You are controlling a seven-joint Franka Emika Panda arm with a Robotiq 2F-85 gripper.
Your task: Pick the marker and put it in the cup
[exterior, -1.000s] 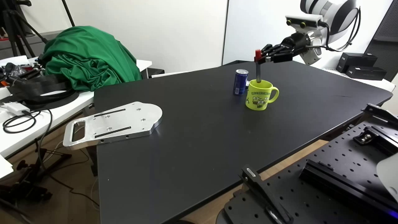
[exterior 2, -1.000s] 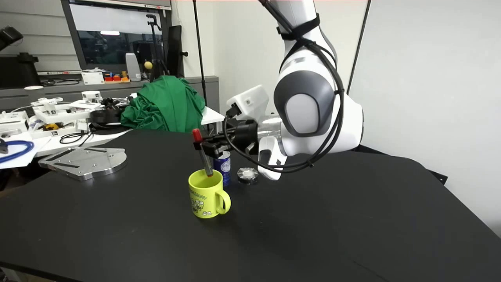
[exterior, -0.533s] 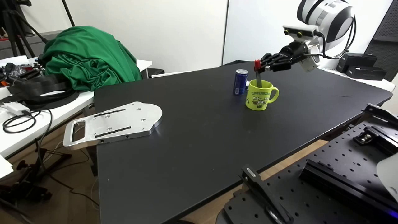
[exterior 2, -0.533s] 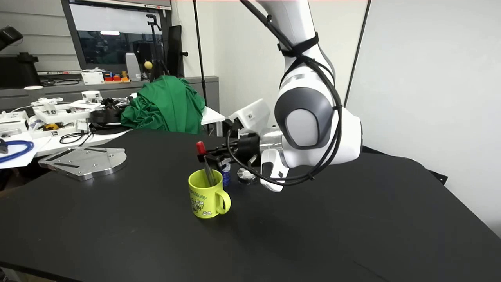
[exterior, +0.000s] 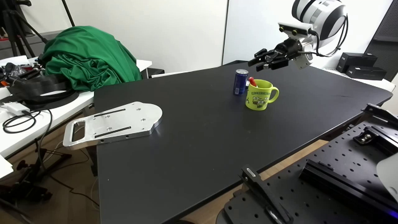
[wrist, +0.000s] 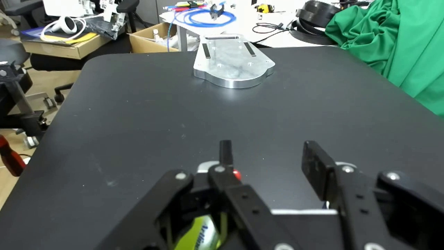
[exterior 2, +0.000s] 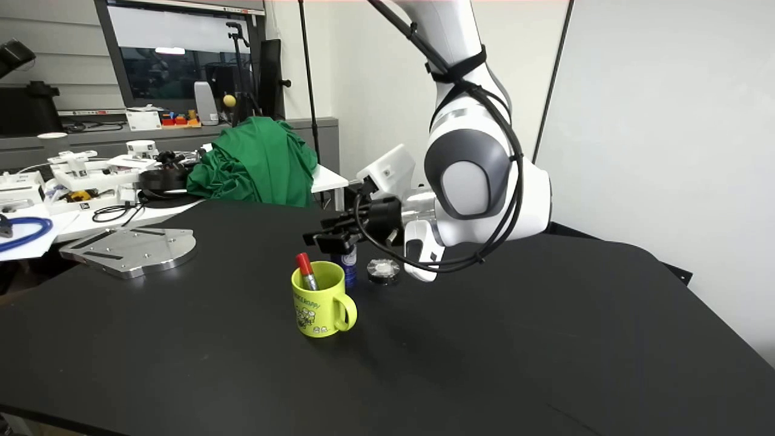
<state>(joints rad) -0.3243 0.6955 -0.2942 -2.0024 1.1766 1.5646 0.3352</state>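
Note:
The marker (exterior 2: pixel 307 272) has a silver-white body and a red cap. It leans inside the yellow-green cup (exterior 2: pixel 319 309), cap end sticking up over the rim. In an exterior view only its cap (exterior: pixel 252 82) rises above the cup (exterior: pixel 258 99). The gripper (exterior: pixel 254 65) is open and empty, just above the cup and apart from the marker. In the wrist view the gripper (wrist: pixel 267 152) shows its fingers wide apart with nothing between them. There, the marker's printed body (wrist: pixel 205 233) shows inside the cup below the left finger, partly hidden.
A blue can (exterior: pixel 240 82) stands close behind the cup. A roll of tape (exterior 2: pixel 382 272) lies near the can. A silver metal plate (exterior: pixel 124 121) lies at the table's far end. A green cloth (exterior: pixel 90 59) is heaped on a side table.
The gripper lowered the marker into the cup, then opened and let it go. The marker now leans against the cup's side. The gripper has risen slightly.

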